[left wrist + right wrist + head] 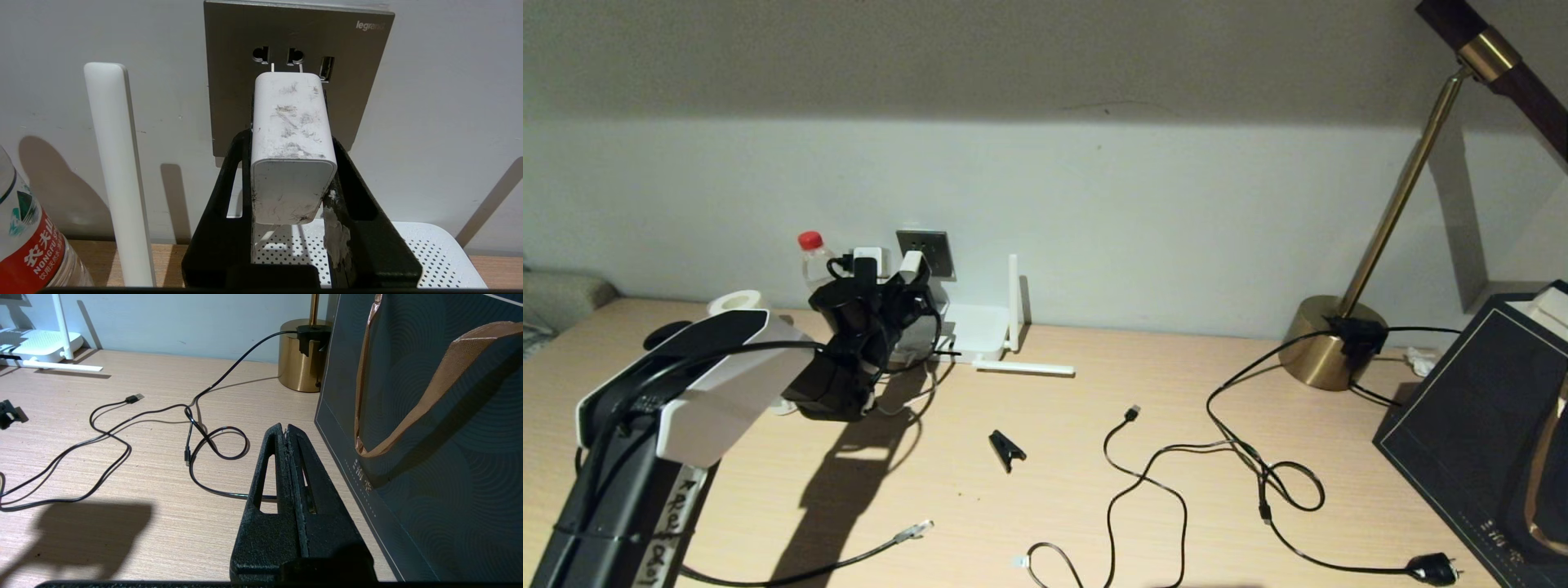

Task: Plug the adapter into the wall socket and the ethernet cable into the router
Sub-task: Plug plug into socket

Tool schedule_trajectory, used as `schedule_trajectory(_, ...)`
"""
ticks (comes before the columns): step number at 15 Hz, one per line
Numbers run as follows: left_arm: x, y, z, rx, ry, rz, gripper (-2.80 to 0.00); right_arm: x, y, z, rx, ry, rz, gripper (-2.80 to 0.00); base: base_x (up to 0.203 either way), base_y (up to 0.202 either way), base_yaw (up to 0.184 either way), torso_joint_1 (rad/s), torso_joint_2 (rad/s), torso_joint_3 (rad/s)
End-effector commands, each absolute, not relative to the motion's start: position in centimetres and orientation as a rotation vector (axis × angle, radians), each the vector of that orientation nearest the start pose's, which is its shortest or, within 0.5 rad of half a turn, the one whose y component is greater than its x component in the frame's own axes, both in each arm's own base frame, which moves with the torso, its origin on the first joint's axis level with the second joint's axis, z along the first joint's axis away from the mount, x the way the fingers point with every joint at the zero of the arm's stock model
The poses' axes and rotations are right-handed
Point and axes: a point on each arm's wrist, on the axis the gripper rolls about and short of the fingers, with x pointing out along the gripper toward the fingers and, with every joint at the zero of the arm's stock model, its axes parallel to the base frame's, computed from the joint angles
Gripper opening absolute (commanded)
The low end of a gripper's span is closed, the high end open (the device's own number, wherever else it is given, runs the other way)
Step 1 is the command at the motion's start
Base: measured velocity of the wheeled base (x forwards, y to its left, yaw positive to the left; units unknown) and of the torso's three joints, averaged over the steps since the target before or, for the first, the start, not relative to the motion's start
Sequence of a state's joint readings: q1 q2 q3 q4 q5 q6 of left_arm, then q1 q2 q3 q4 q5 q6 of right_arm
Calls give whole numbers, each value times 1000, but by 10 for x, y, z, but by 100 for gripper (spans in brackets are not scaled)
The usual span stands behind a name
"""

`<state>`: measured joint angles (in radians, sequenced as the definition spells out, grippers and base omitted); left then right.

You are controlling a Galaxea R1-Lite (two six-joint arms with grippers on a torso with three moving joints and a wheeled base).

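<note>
My left gripper is shut on the scuffed white adapter and holds it up against the grey wall socket. Its two metal pins point at the round holes and show just below them. In the head view the adapter sits right in front of the socket, above the white router. The ethernet cable lies on the desk's near left, its clear tip free. My right gripper is shut on nothing, low over the desk beside the dark bag.
A router antenna and a water bottle stand just left of the socket. A thin black USB cable, a black clip and a black plug lie on the desk. A brass lamp base and a dark gift bag stand at the right.
</note>
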<state>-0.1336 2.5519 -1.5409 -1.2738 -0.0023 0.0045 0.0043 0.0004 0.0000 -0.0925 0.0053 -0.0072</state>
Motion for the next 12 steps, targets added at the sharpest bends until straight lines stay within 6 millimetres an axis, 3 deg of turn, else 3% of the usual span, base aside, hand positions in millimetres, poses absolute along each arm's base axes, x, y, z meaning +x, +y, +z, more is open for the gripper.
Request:
schedule_trajectory(1,500,-67,89,-13,-275,-135,-280,-20,0,75,-8,-57,11,-280,0,0,0,0,0,0)
schedule_trajectory(12,500,-66,89,-13,-275,-132,-280,-20,0,75,-8,-57,11,-280,0,0,0,0,0,0)
